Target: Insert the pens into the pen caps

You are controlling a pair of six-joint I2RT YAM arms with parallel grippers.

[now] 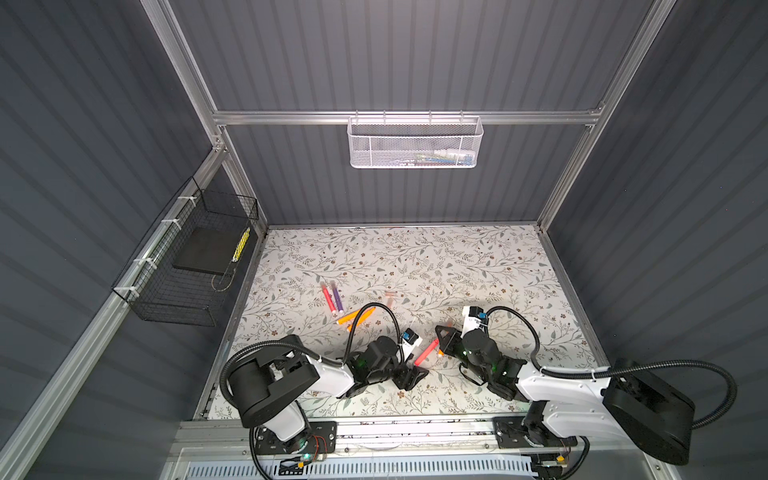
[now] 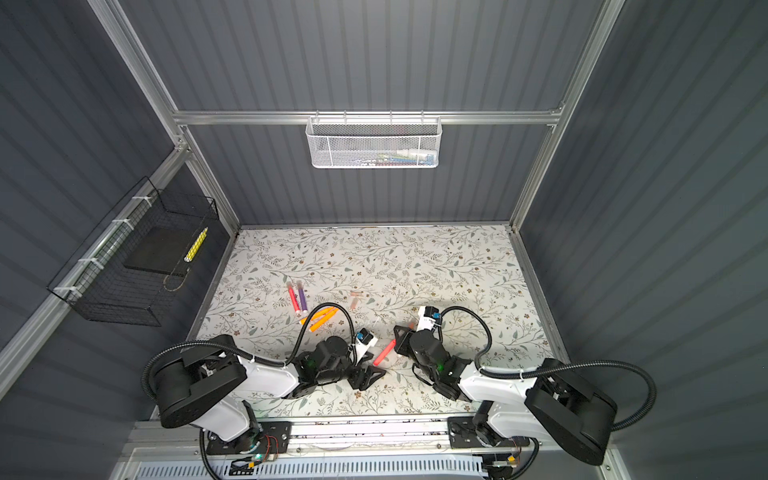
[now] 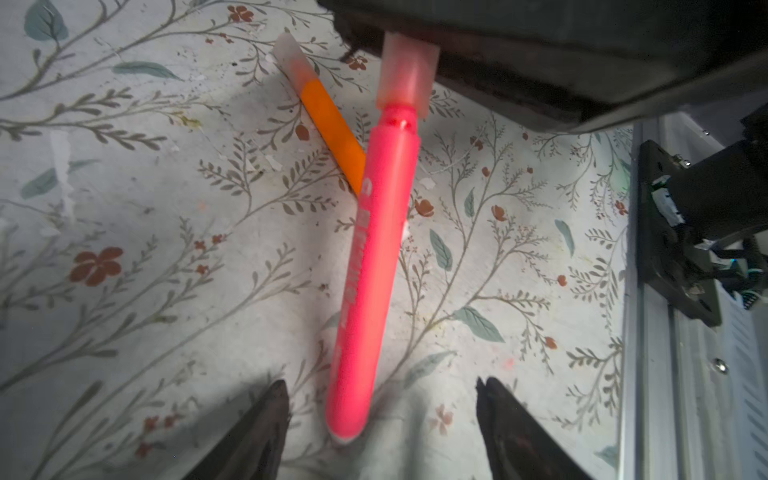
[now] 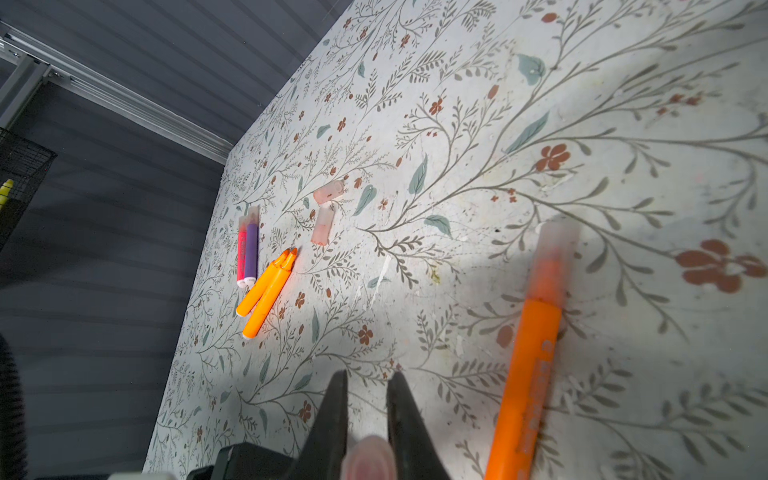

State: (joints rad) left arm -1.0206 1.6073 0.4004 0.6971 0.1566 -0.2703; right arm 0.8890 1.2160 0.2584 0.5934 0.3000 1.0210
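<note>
A pink pen (image 3: 374,257) hangs slanted over the table, its tip inside a pale pen cap (image 3: 409,70). My right gripper (image 4: 370,376) is shut on that cap (image 4: 368,457). My left gripper (image 3: 381,384) is open, its fingers standing apart on either side of the pen's rear end without touching it. In both top views the pink pen (image 1: 427,351) (image 2: 384,352) spans the gap between the two grippers. A capped orange pen (image 3: 328,124) (image 4: 528,374) lies on the table below. Two uncapped orange pens (image 4: 266,291) lie side by side, with two loose caps (image 4: 323,226) nearby.
A capped pink pen (image 1: 328,297) and a capped purple pen (image 1: 337,297) lie together farther back on the left. A white mesh basket (image 1: 415,143) hangs on the back wall. A black wire basket (image 1: 187,257) hangs on the left wall. An aluminium rail (image 1: 415,428) runs along the front edge.
</note>
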